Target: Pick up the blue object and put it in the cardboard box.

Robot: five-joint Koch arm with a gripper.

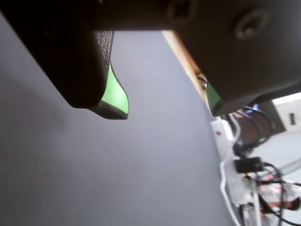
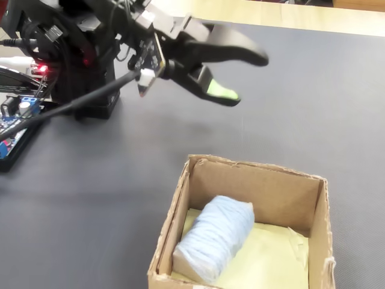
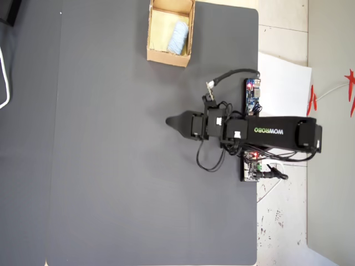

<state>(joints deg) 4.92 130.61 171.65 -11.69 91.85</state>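
The blue object (image 2: 215, 238) is a pale yarn-wound cylinder lying inside the cardboard box (image 2: 264, 195), against its left wall in the fixed view. The overhead view shows the box (image 3: 169, 57) at the top of the dark mat with the blue object (image 3: 178, 37) in its right half. My gripper (image 2: 248, 78) hovers above the mat, apart from the box and well back from it. It is open, with green pads facing each other and nothing between them in the wrist view (image 1: 165, 108). From overhead, the gripper (image 3: 171, 122) points left near the mat's middle.
A dark grey mat (image 3: 111, 166) covers the table. The arm's base (image 2: 84, 84) stands at the left with cables and circuit boards (image 3: 253, 97) beside it. A white power strip (image 1: 223, 136) and wires lie past the mat's edge, next to a wooden strip (image 1: 188, 61).
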